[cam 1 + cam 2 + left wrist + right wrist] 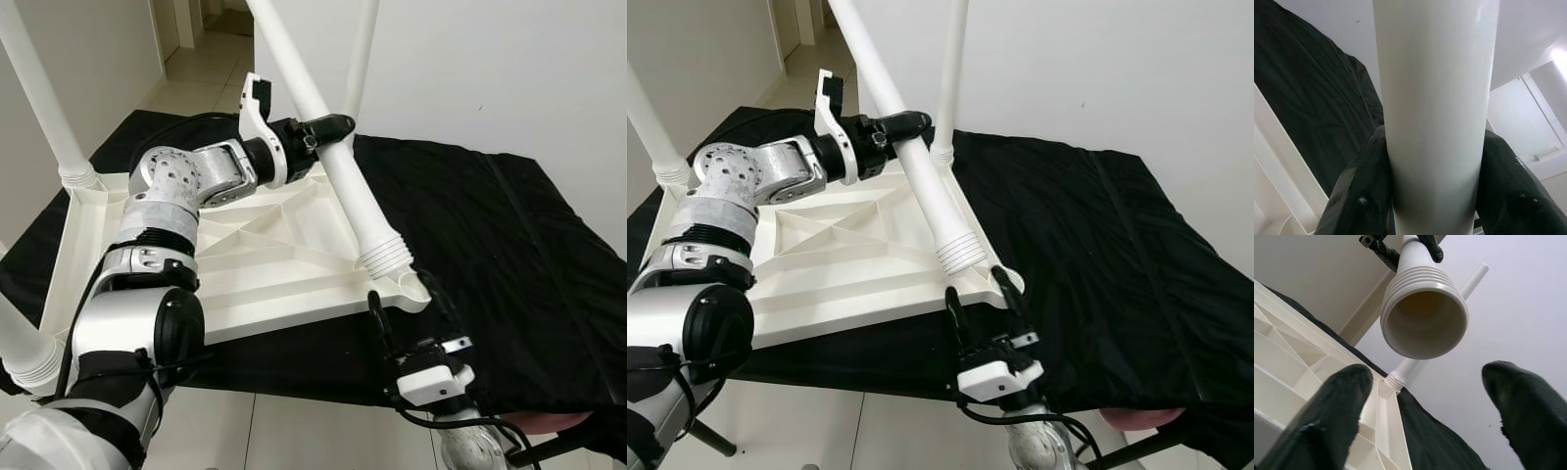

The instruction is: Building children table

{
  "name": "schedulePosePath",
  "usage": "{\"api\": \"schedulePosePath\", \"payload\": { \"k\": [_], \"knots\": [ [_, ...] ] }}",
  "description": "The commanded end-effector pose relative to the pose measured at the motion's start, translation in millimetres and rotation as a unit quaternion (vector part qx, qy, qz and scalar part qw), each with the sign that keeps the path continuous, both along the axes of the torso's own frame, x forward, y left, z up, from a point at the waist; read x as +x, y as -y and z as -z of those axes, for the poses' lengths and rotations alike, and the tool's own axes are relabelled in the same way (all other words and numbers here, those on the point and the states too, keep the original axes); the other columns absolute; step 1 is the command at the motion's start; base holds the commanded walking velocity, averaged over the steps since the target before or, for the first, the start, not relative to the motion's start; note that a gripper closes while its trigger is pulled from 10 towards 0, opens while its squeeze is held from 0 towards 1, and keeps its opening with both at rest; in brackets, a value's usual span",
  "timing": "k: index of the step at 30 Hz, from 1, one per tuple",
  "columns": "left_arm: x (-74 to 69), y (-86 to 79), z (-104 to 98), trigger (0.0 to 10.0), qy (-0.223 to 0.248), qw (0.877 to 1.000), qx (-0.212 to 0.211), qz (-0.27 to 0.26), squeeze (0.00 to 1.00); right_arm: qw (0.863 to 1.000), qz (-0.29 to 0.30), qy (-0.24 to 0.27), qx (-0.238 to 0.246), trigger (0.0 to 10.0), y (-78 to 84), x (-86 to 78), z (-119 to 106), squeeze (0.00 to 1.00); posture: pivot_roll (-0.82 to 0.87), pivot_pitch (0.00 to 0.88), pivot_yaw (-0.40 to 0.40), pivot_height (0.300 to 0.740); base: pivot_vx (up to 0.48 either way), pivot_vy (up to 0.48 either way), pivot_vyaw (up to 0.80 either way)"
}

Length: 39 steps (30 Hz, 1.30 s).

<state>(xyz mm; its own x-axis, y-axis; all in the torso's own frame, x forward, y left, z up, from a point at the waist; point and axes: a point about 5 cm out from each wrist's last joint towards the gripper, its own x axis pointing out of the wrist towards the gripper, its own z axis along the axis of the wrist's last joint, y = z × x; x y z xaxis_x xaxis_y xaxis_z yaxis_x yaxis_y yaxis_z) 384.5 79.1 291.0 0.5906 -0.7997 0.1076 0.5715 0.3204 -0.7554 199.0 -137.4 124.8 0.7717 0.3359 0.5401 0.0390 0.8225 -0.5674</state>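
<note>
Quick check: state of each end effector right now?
Left end effector: closed on the white table leg.
Right end effector: open, holding nothing, below the leg's threaded end.

Even, soft daylight fills the room around me, and my head views are sharp, without glare. The black cloth [509, 245] swallows detail in its folds. From my left wrist, the white leg [1435, 112] looms soft and out of focus, and my left fingers blur close up.
</note>
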Motion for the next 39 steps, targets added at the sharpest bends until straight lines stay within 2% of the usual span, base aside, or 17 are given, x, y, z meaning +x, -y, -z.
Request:
{"api": "schedulePosePath", "payload": {
  "k": [1, 2, 3, 4, 10, 12, 13, 15, 19, 21, 22, 24, 25, 27, 34, 39],
  "knots": [
    [0.6, 1.9, -7, 0.0, 0.008, 1.0, 0.003, 0.0, 0.0, 1.0, 0.003, 0.0, -0.008, 10.0, 3.0, -1.5, 2, 1.0, -0.01, 0.0, -0.038, 0.74, 0.0, 0.0, 0.0],
    [0.6, 1.9, -7, 0.0, 0.008, 1.0, 0.003, 0.0, 0.0, 1.0, 0.003, 0.0, -0.008, 10.0, 3.0, -1.5, 2, 1.0, -0.01, 0.0, -0.038, 0.74, 0.0, 0.0, 0.0],
    [2.4, 0.2, -7, 8.8, 0.005, 1.0, 0.003, -0.006, 0.0, 1.0, 0.006, -0.008, -0.011, 10.0, 4.9, -3.2, 7, 1.0, -0.01, 0.0, -0.036, 0.74, 0.0, 0.0, 0.0],
    [5.4, -2.9, -10, 10.0, 0.017, 1.0, 0.009, -0.022, 0.0, 1.0, 0.019, -0.021, -0.012, 10.0, 7.5, -4.0, 11, 0.0, -0.01, 0.0, -0.036, 0.74, 0.0, 0.0, 0.0],
    [5.7, -3.8, -13, 10.0, 0.038, 0.999, 0.018, -0.031, 0.0, 0.999, 0.021, -0.034, 0.01, 10.0, 7.8, 0.1, 8, 0.0, -0.01, 0.0, -0.036, 0.74, 0.0, 0.0, 0.0],
    [4.7, -2.9, -14, 10.0, 0.072, 0.996, 0.038, -0.043, 0.0, 0.996, 0.009, -0.067, 0.053, 10.0, 4.3, 11.3, 1, 0.0, -0.01, 0.0, -0.042, 0.74, 0.0, 0.0, 0.0],
    [4.7, -2.9, -14, 10.0, 0.072, 0.996, 0.038, -0.043, 0.0, 0.996, 0.009, -0.067, 0.053, 10.0, 4.3, 11.3, 1, 0.0, -0.01, 0.0, -0.042, 0.74, 0.0, 0.0, 0.0],
    [4.4, -2.4, -16, 10.0, 0.105, 0.991, 0.055, -0.06, 0.0, 0.99, -0.015, -0.103, 0.092, 10.0, -0.6, 20.7, -5, 0.0, -0.01, 0.0, -0.049, 0.74, 0.0, 0.0, 0.0],
    [3.9, -1.3, -18, 10.0, 0.132, 0.986, 0.073, -0.075, 0.0, 0.99, -0.019, -0.091, 0.109, 10.0, -1.2, 27.0, -18, 0.0, -0.01, 0.0, -0.052, 0.74, 0.0, 0.0, 0.0],
    [3.5, -0.3, -21, 10.0, 0.164, 0.977, 0.087, -0.101, 0.0, 0.983, -0.01, -0.113, 0.146, 10.0, -0.7, 38.1, -26, 0.0, -0.01, 0.0, -0.055, 0.74, 0.0, 0.0, 0.0],
    [3.5, -0.3, -21, 10.0, 0.164, 0.977, 0.087, -0.101, 0.0, 0.983, -0.01, -0.113, 0.146, 10.0, -0.7, 38.1, -26, 0.0, -0.01, 0.0, -0.055, 0.74, 0.0, 0.0, 0.0],
    [2.2, 1.5, -23, 10.0, 0.183, 0.973, 0.085, -0.114, 0.0, 0.976, 0.01, -0.149, 0.16, 10.0, -0.7, 50.5, -29, 0.0, -0.01, 0.0, -0.062, 0.74, 0.0, 0.0, 0.0],
    [2.2, 1.5, -23, 10.0, 0.183, 0.973, 0.085, -0.114, 0.0, 0.976, 0.01, -0.149, 0.16, 10.0, -0.7, 50.5, -29, 0.0, -0.01, 0.0, -0.062, 0.74, 0.0, 0.0, 0.0],
    [-0.7, 5.8, -26, 10.0, 0.224, 0.958, 0.107, -0.145, 0.0, 0.973, 0.027, -0.153, 0.173, 10.0, -2.6, 69.8, -47, 0.0, 0.0, 0.0, -0.066, 0.74, 0.0, 0.0, 0.0],
    [-9.3, 14.3, -28, 10.0, 0.259, 0.945, 0.113, -0.165, 0.0, 0.968, 0.005, -0.187, 0.168, 10.0, -12.9, 83.0, -56, 0.0, 0.0, 0.0, -0.072, 0.74, 0.0, 0.0, 0.0],
    [-13.3, 18.3, -27, 10.0, 0.28, 0.934, 0.13, -0.178, 0.0, 0.965, -0.008, -0.215, 0.152, 10.0, -21.2, 86.8, -51, 0.0, 0.01, 0.0, -0.078, 0.74, 0.0, 0.0, 0.0]
  ]
}}
